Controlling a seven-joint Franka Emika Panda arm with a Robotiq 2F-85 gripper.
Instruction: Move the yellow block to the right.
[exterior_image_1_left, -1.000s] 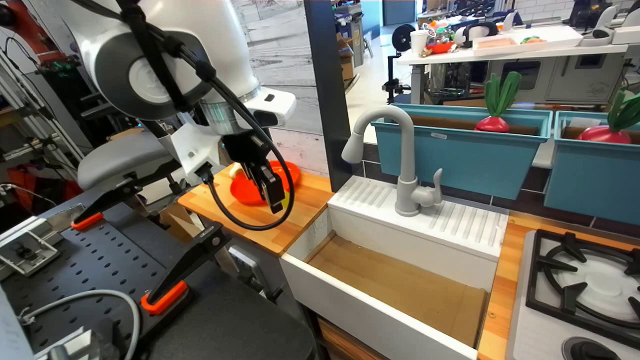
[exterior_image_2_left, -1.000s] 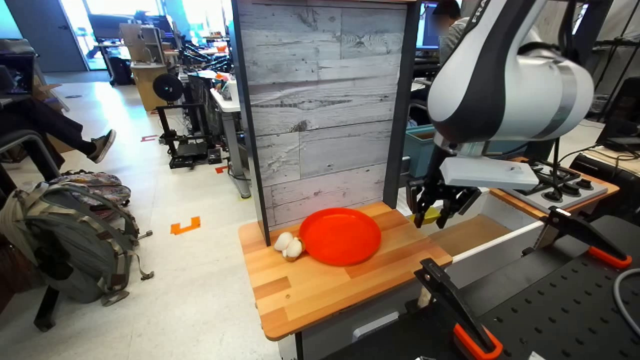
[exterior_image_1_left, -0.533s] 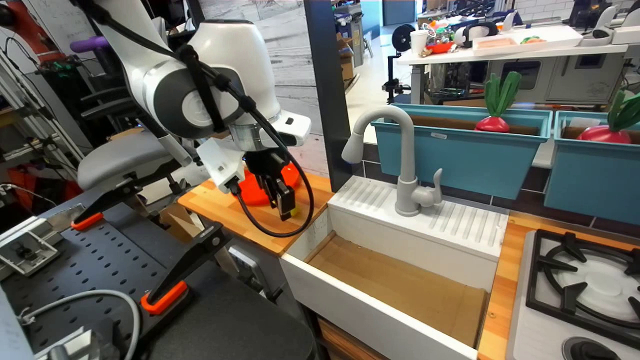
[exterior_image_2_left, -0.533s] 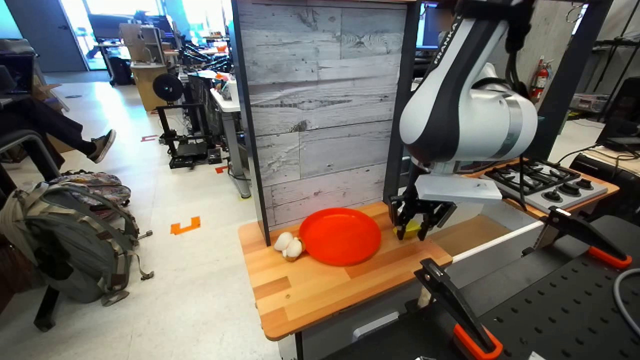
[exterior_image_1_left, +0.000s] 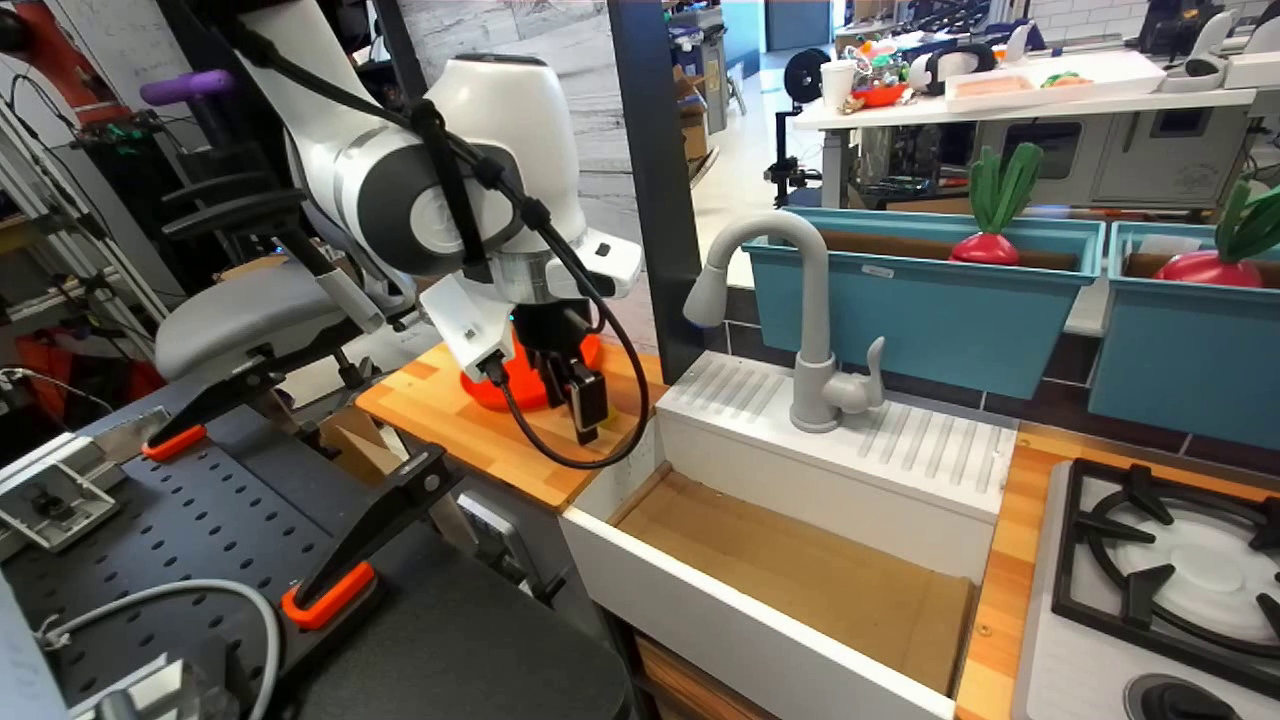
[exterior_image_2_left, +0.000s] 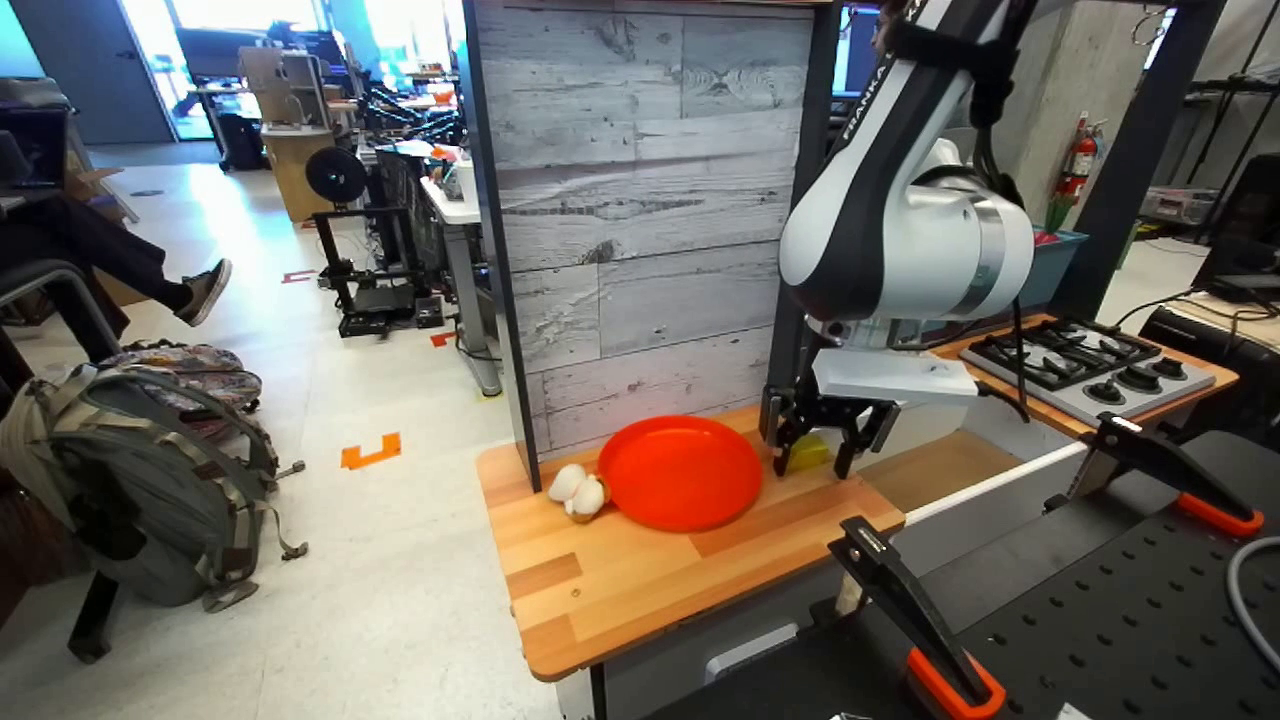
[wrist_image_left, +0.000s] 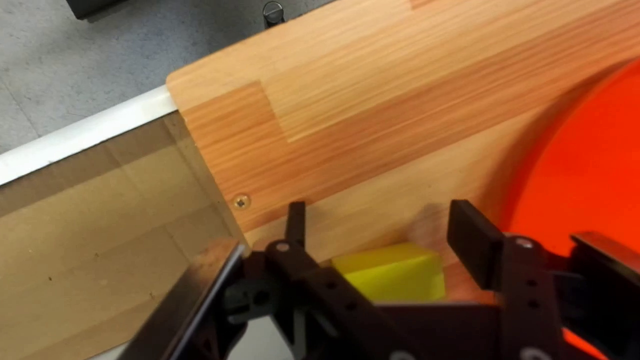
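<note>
The yellow block (exterior_image_2_left: 808, 452) appears to rest on the wooden countertop (exterior_image_2_left: 620, 580), right of the orange-red plate in this exterior view and close to the sink end. My gripper (exterior_image_2_left: 812, 471) is low around it, one finger on each side. Seen from the wrist, the jaws stand wide, with the block (wrist_image_left: 400, 277) between them and a gap to the right finger (wrist_image_left: 475, 245); the left finger's linkage covers the block's near left part. In an exterior view only a sliver of yellow shows behind the gripper (exterior_image_1_left: 588, 432).
Beside the block lies the round orange-red plate (exterior_image_2_left: 680, 475), with white bulb-like items (exterior_image_2_left: 578, 492) past it. A sink (exterior_image_1_left: 740, 640) with a grey faucet (exterior_image_1_left: 815, 310) adjoins the counter. A dark post (exterior_image_2_left: 800, 250) and wood-look panel (exterior_image_2_left: 650, 200) rise behind. A black clamp (exterior_image_2_left: 910, 610) sits in front.
The arm has come down to the countertop, carrying the yellow block between its fingers. The fingers have since spread apart, and the block is let go on the wood.
</note>
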